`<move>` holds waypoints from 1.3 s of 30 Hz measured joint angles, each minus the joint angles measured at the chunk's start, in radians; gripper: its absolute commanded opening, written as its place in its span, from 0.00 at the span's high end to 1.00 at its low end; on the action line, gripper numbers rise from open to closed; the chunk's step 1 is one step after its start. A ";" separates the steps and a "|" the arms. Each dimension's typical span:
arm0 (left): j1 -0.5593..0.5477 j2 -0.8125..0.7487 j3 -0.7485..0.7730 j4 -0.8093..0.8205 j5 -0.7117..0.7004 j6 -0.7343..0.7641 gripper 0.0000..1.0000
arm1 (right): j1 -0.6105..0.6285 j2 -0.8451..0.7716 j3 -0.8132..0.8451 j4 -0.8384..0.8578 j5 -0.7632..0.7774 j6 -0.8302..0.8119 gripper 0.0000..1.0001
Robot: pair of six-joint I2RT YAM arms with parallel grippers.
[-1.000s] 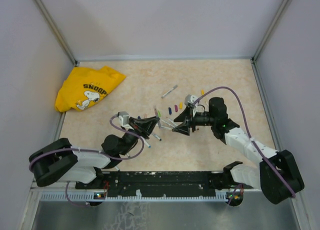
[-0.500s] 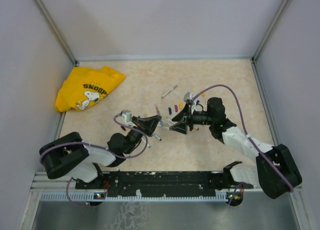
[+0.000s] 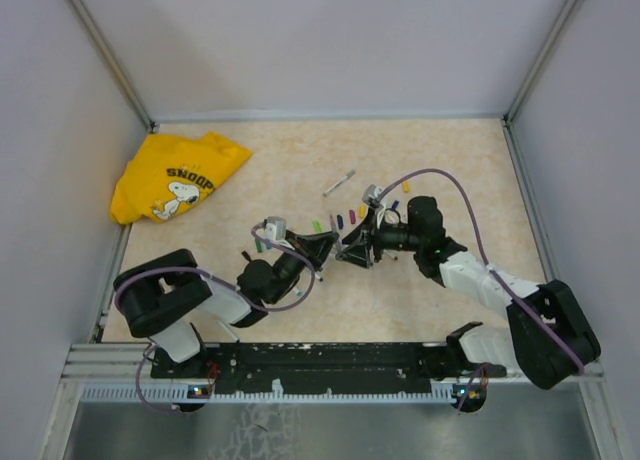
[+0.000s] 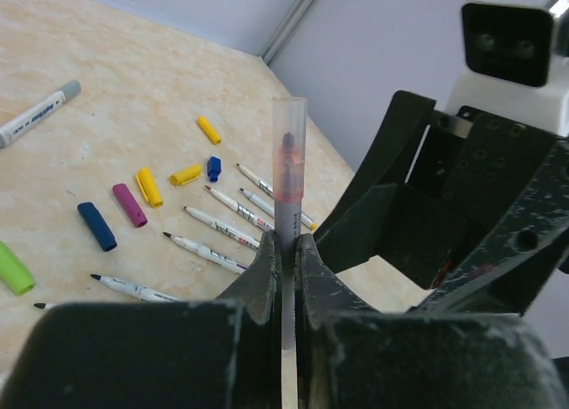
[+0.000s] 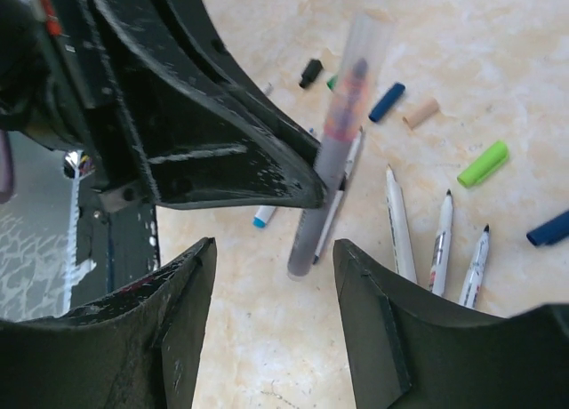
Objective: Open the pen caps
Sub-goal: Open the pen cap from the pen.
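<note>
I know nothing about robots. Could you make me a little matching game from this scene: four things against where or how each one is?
Things:
1. left fingers
2. right fingers
3. yellow shirt
4. lime green cap

States:
A. lying loose on the table
B. open, holding nothing
C. crumpled at the far left corner
D. shut on a clear-capped pen

Pairs: 1-D, 2-B, 3-C, 4-A

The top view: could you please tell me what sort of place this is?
Probably a robot test cell: plain grey walls with metal corner posts, a left arm and right arm bolted to a rail at the table's near edge, and loose pens and caps.
</note>
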 measured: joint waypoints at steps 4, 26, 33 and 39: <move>-0.006 0.003 0.002 0.000 0.002 -0.004 1.00 | 0.017 0.036 0.004 -0.043 0.058 -0.016 0.49; -0.045 -0.001 0.004 0.002 0.009 -0.018 0.77 | 0.049 0.054 0.039 -0.112 0.111 -0.009 1.00; -0.053 -0.096 -0.062 0.003 0.030 0.000 0.34 | 0.056 0.055 0.073 -0.152 0.089 -0.030 1.00; -0.056 -0.243 -0.169 0.003 0.047 0.078 0.10 | 0.056 0.063 0.119 -0.209 0.064 -0.073 1.00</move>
